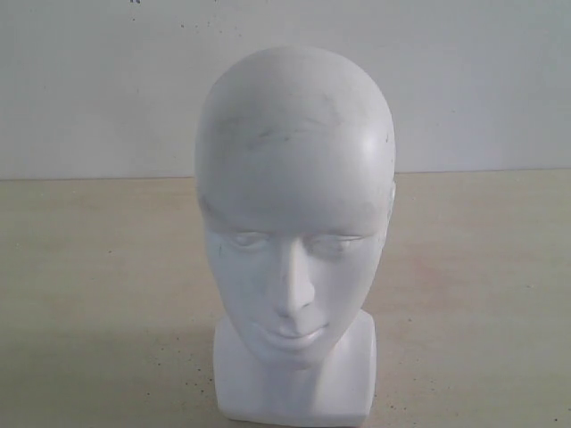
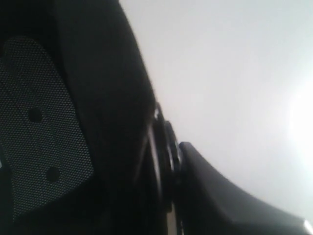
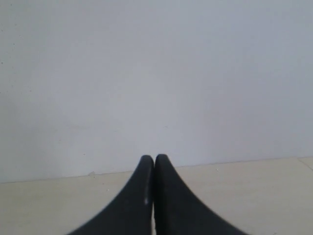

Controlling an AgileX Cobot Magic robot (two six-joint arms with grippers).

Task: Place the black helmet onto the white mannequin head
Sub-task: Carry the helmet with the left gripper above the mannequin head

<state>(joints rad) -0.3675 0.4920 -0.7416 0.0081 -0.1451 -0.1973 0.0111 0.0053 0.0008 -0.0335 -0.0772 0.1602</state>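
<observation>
The white mannequin head (image 1: 294,205) stands upright on its blocky neck base in the middle of the exterior view, bare, with faint grey scuffs on top. No helmet or arm shows in that view. In the left wrist view the black helmet (image 2: 107,98) fills about the left half of the frame at close range, and its mesh lining (image 2: 39,127) is visible. My left gripper (image 2: 168,149) is clamped over the helmet's rim: one dark finger (image 2: 220,196) lies outside the shell, the other is hidden. My right gripper (image 3: 154,159) is shut with nothing between its touching fingers.
A beige tabletop (image 1: 98,294) stretches around the head, with a plain white wall (image 1: 98,80) behind it. The right wrist view shows the same tabletop (image 3: 254,196) and wall (image 3: 156,73).
</observation>
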